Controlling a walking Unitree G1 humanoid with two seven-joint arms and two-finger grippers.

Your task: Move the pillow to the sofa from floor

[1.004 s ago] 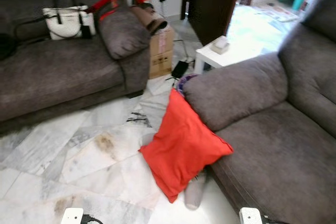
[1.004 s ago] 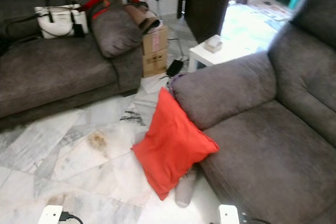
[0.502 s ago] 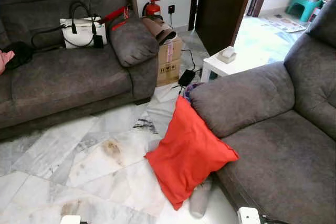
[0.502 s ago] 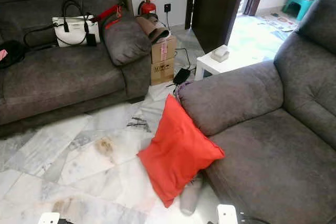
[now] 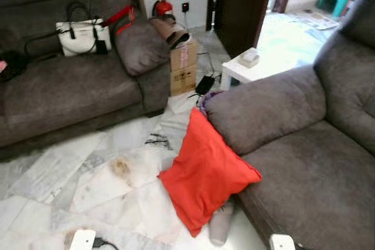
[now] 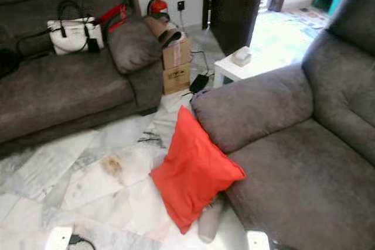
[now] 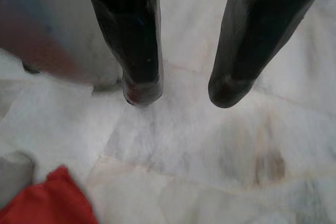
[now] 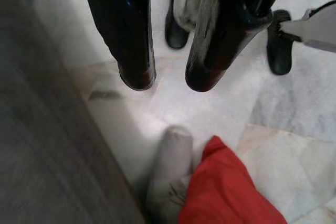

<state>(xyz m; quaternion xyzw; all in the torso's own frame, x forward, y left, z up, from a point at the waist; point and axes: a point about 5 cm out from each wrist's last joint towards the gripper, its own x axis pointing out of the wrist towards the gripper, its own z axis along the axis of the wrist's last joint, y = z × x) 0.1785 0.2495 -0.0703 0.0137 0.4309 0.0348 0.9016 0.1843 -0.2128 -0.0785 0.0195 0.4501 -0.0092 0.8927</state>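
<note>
Red pillow (image 5: 206, 177) on marble floor (image 5: 111, 174), leaning against plush grey sofa (image 5: 304, 162).
Square, smooth fabric; no readable writing. Left end effector (image 7: 181, 95) and right end effector (image 8: 168, 80) both apart, empty, above the floor.

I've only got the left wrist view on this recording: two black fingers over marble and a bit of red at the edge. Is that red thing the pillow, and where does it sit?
Observer: Yes, it is the red pillow, standing on the marble floor and leaning against the front of the grey sofa on the robot's right.
Operator: Anything under it?
Observer: A grey rolled thing sticks out beneath its lower corner; I cannot tell what it is.
Operator: Is the right tool on the pillow?
Observer: No. The right tool hangs open above the floor, with the pillow below it, apart.
</note>
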